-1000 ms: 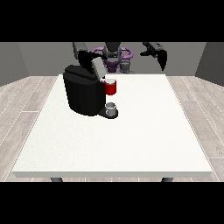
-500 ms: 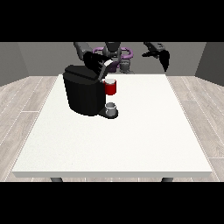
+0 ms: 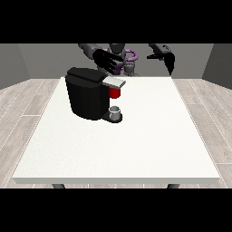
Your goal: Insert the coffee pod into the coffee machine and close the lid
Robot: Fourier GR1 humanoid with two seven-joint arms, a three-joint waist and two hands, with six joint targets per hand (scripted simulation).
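Wood-look floor (image 3: 22, 104) runs along the view's left edge, beside a white bench (image 3: 118, 145) that fills most of the scene. On the bench's left part, towards the far edge, stands a black coffee machine (image 3: 86, 97), a squat dark body with a lid (image 3: 113, 82) whose grey front lip juts out level to the right. Just under that lip sits a red thing at the machine (image 3: 115, 93), and below it, on the machine's low base, rests a small grey thing (image 3: 116, 111) that may be a cup or the pod; which one cannot be told. Coffee pod as such does not show plainly anywhere on the bench. Above and just behind the lid hangs the hand at the view's left (image 3: 107, 61), black, its fingers spread and pointing down and to the right towards the lid's rear; whether they touch the lid cannot be told. Behind it, at the bench's far edge, the robot's torso (image 3: 121, 56) shows grey with purple parts. Farther right, well apart from the machine, the hand at the view's right (image 3: 165, 58) is raised over the bench's far edge, holding nothing, its fingers hanging relaxed and pointing downward.
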